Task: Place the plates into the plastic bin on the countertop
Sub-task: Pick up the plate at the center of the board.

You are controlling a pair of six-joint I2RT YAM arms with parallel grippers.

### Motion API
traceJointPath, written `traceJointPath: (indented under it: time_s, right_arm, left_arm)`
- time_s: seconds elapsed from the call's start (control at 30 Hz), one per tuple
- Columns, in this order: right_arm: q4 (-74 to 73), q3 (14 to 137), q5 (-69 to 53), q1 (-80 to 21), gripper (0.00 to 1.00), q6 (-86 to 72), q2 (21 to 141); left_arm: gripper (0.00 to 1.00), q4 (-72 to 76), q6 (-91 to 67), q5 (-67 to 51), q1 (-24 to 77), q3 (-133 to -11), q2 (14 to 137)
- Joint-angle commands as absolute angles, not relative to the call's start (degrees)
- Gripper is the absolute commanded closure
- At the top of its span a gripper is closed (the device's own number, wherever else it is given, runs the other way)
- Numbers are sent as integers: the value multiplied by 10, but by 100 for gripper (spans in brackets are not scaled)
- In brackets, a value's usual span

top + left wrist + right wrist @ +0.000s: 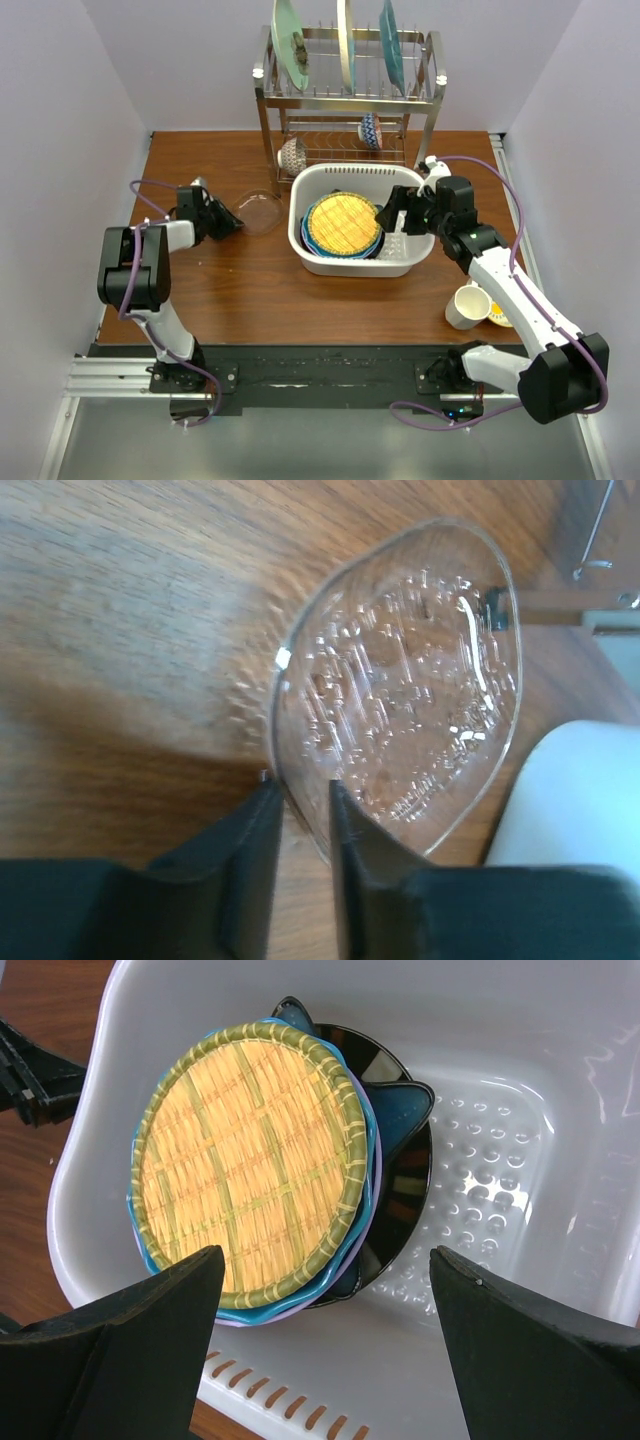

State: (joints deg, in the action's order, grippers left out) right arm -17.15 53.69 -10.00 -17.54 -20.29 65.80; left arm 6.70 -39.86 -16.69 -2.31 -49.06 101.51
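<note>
My left end effector [300, 792] narrowly straddles the rim of a clear, pebbled glass plate [400, 680] on the wood-grain bench [120, 630], left of the bin; I cannot tell if it pinches. My right end effector [320, 1260] hangs wide open over the white perforated plastic bin [560, 1080], where a woven-look amber plate [250, 1160] tops the stack, above a blue star-shaped plate [405, 1110].

The wood countertop [250, 290] carries a clear glass plate [260, 211] at the left claw's [236, 224] tips. The white bin [355, 266] sits below the right claw [392, 220], with a cup [468, 306] behind that claw and a wire rack [320, 92] beyond it.
</note>
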Motion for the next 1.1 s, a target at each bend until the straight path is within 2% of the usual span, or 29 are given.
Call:
traceJointPath:
  time_s: [0.0,0.03,0.3,0.63,1.07]
  right_arm:
    - [-145,557,-116,-173,13,-207,650]
    - [-146,558,-117,-173,13,-207,650]
    - [-144,558,-130,-173,13,-212,645]
    - [-104,548,-181,-173,12,-243,650]
    - [15,526,-289,-176,11,-322,681]
  left_arm:
    - [89,65,-399,-151,-27,-497,1051]
    - [100,62,-400,-149,-29,-502,1058]
    - [100,43,-399,-139,-47,-484,1008]
    - [100,13,-381,-115,-56,-479,828]
    - [100,30,-310,-230,-40,-484,736]
